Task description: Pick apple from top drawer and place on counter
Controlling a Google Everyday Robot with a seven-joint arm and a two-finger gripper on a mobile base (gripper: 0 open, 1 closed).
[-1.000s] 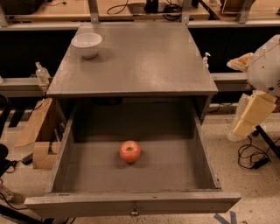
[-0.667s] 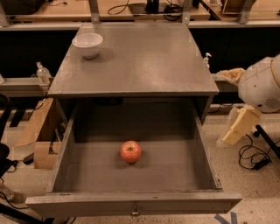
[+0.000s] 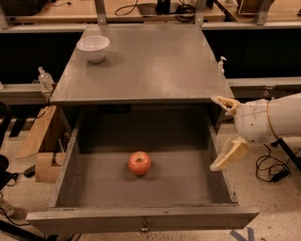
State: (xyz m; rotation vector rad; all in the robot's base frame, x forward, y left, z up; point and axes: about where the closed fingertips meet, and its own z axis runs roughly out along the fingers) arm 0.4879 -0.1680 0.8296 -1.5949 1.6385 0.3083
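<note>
The red-orange apple (image 3: 139,163) lies on the floor of the open top drawer (image 3: 141,217), near its middle. The drawer is pulled fully out below the grey-brown counter (image 3: 146,63). My gripper (image 3: 225,134) comes in from the right on a white arm and hangs over the drawer's right wall, well to the right of the apple. Its two cream fingers are spread apart, one finger (image 3: 225,103) up by the counter's front right corner and the other lower, over the drawer's right side. It holds nothing.
A white bowl (image 3: 93,48) stands at the counter's back left corner. Light wooden benches with metal rails (image 3: 141,14) run behind the cabinet. Cardboard boxes (image 3: 40,146) and a spray bottle (image 3: 44,79) sit to the left. Cables (image 3: 270,172) lie on the floor at right.
My gripper and arm have moved left, from beside the cabinet to over the drawer's right wall. The apple and drawer have not moved.
</note>
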